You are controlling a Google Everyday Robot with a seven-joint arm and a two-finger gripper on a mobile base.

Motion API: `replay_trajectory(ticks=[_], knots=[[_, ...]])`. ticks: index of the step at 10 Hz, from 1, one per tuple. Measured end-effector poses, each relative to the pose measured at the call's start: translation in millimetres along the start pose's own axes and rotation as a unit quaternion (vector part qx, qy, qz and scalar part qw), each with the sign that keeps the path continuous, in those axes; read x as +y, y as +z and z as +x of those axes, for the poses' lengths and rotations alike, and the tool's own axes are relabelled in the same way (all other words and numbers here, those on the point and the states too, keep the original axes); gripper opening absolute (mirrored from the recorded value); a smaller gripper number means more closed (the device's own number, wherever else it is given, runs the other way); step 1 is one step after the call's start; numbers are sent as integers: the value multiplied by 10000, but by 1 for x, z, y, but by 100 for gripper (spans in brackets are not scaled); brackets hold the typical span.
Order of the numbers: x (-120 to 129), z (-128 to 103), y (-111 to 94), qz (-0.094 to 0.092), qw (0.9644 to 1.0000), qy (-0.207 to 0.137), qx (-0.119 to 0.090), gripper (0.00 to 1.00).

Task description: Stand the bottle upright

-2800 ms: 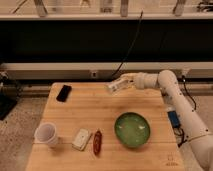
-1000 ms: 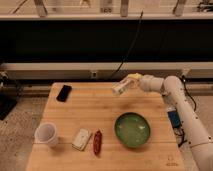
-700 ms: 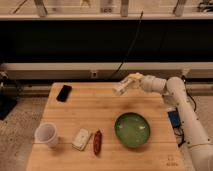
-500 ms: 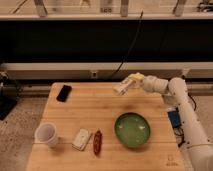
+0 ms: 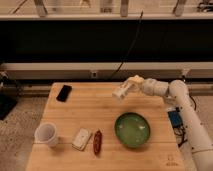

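Gripper (image 5: 128, 85) over the rear of the bench (image 5: 100, 112), right of centre, at the end of a white arm (image 5: 172, 92) reaching in from the right. Clenched on the bottle (image 5: 120, 92), grasping it at one end. Bottle tilted, not upright: far end slanting down and to the left, away from the gripper. Cannot tell which end carries the cap. The low end hangs well above the wood.

Elsewhere on the bench:
- green bowl (image 5: 132, 131) front right, below the bottle and apart from it
- white cup (image 5: 46, 134) upright, front left
- flat white block (image 5: 81, 139) front centre
- reddish-brown oblong item (image 5: 97, 142) just beside the block, on its right
- black phone (image 5: 64, 93) lying flat, rear left, well apart from the bottle
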Motion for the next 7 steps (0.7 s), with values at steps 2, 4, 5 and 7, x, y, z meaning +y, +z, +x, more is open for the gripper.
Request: replay_trajectory(ticks=[2,4,5,7], knots=[[-1,-4,4,-44,10000,14,74,3],[-2,-8,8,-53,9999,8,147,3],[-1,-10,10,-54,9998,-8,189,3],[-2,-13,14,-43,9996,-79,266,3]])
